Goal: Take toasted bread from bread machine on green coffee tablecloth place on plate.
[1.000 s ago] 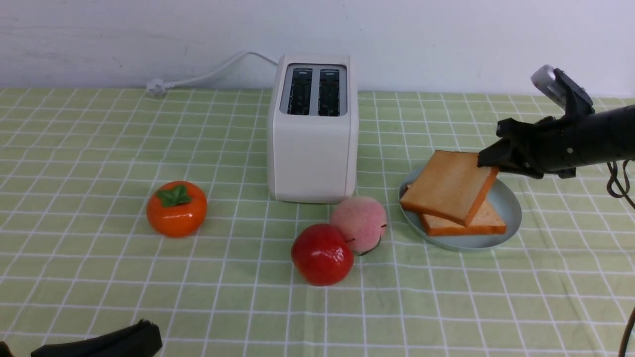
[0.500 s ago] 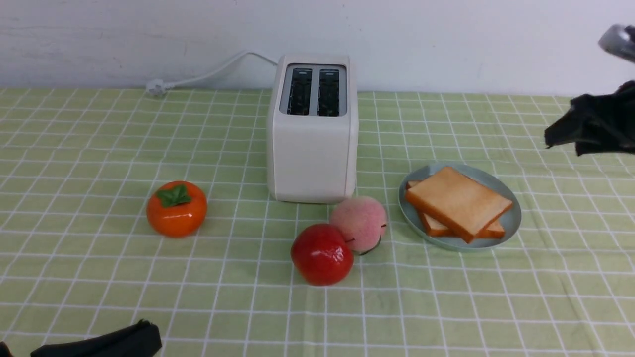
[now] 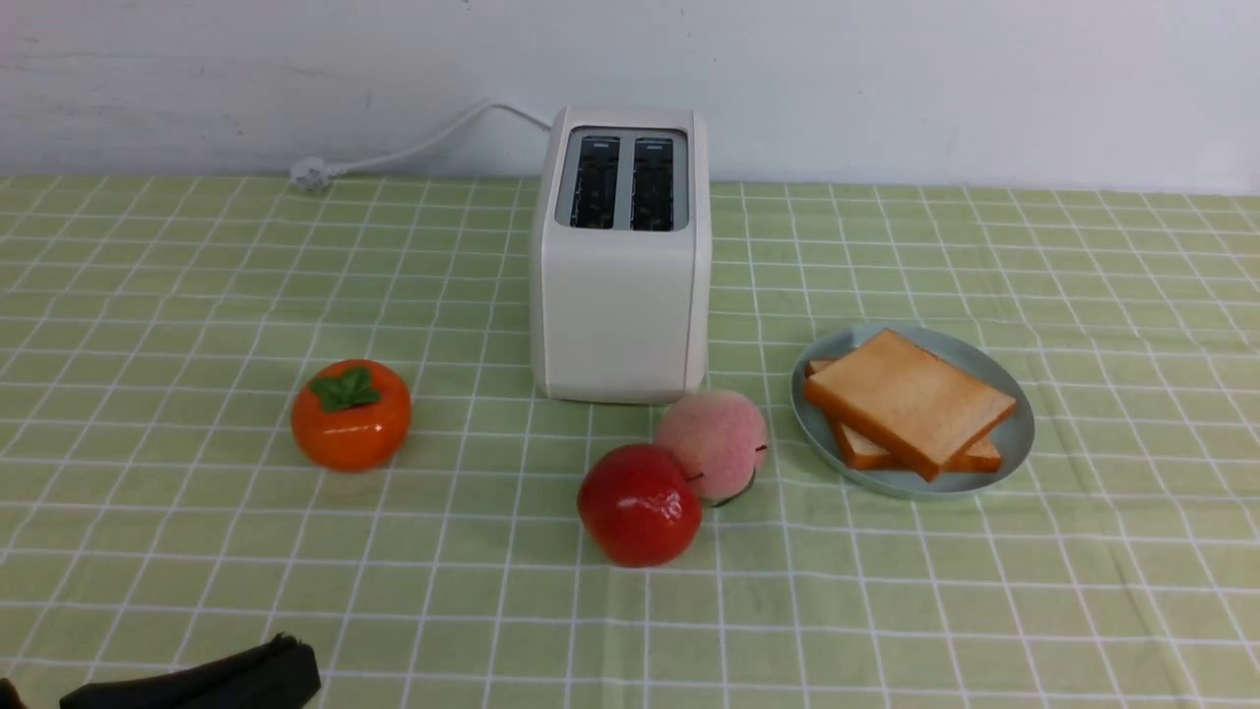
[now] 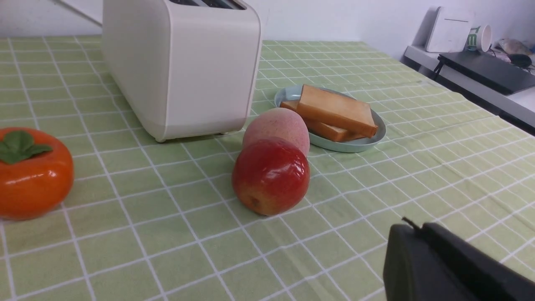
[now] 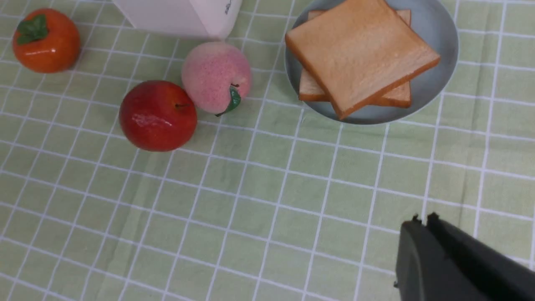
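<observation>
Two slices of toasted bread (image 3: 908, 402) lie stacked, slightly askew, on the pale blue-green plate (image 3: 1017, 425) to the right of the cream-white bread machine (image 3: 620, 295), whose two dark slots are empty. All stand on the green checked tablecloth (image 3: 197, 266). The stack also shows in the left wrist view (image 4: 336, 109) and the right wrist view (image 5: 359, 52). My left gripper (image 3: 285, 662) rests shut and empty at the front left corner; in its wrist view (image 4: 411, 229) the jaws are together. My right gripper (image 5: 422, 220) is shut and empty, out of the front view, hovering above the cloth nearer than the plate (image 5: 439, 37).
A red apple (image 3: 638, 504) and a pink peach (image 3: 711, 443) touch each other in front of the bread machine, just left of the plate. An orange persimmon (image 3: 350, 414) sits to the left. The white power cord (image 3: 413, 148) runs along the back wall.
My right gripper let go of the top slice, which settled flat on the lower one. The right arm then drew away to the right and out of the front view.
</observation>
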